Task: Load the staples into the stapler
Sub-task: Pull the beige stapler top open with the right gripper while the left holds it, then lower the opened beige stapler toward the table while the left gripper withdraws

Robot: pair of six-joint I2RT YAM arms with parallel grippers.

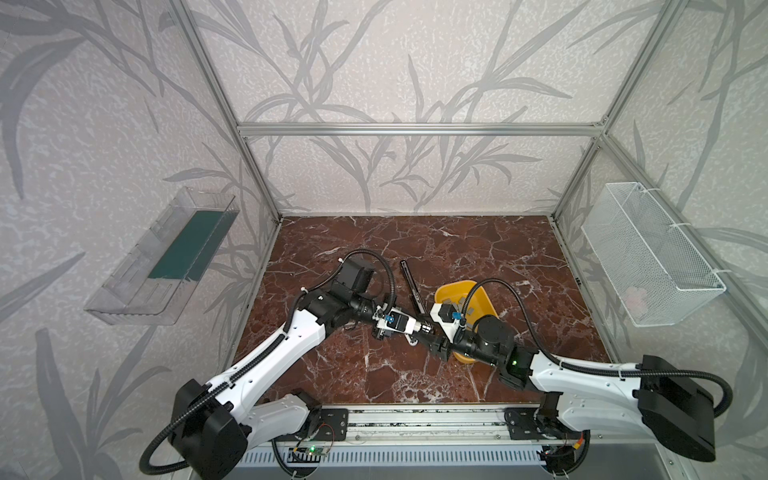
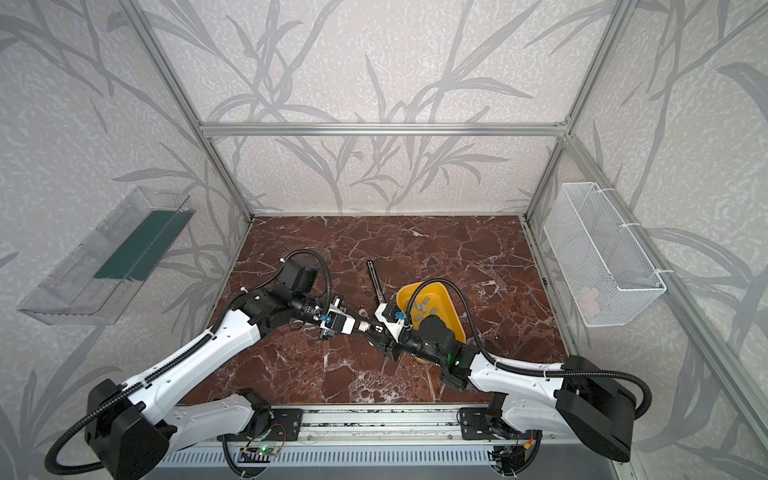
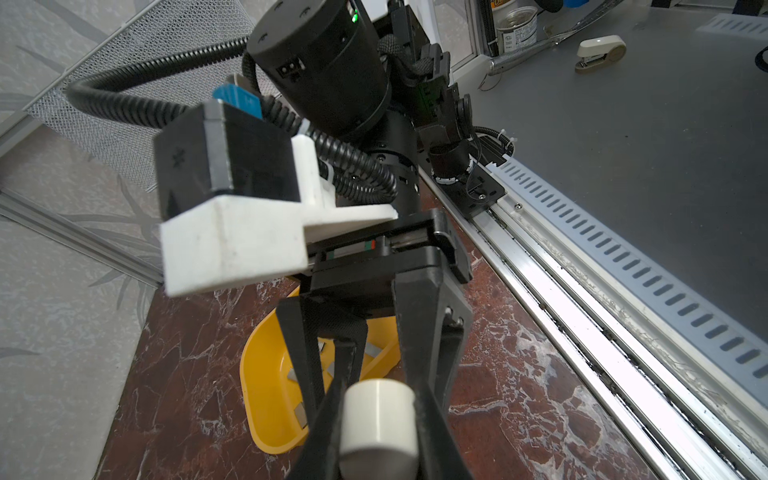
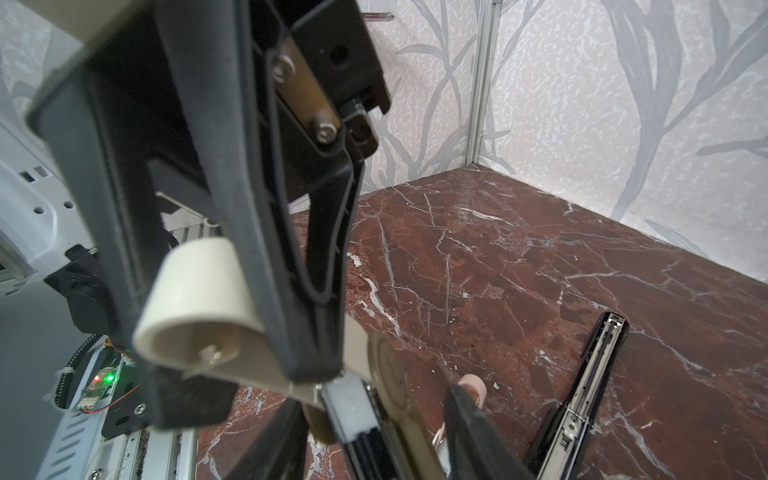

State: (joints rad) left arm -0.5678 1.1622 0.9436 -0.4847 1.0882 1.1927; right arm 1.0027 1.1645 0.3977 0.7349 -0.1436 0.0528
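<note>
The left pincer [image 1: 427, 329] is holding the stapler [image 4: 199, 299], the right pincer [image 4: 374, 399] is sitting half wide around it, the staples [image 2: 424, 308] are lying in the tray [image 2: 419, 284] just behind that pincer, and a crooked squeeze could be knocking the stapler loose.

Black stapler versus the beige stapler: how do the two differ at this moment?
The black stapler lies flat on the marble table, untouched; the beige stapler is clamped in the left claw. The black stapler is slim, its metal rail exposed; the beige stapler shows a rounded pale end. Both sit close to the yellow tray.
</note>
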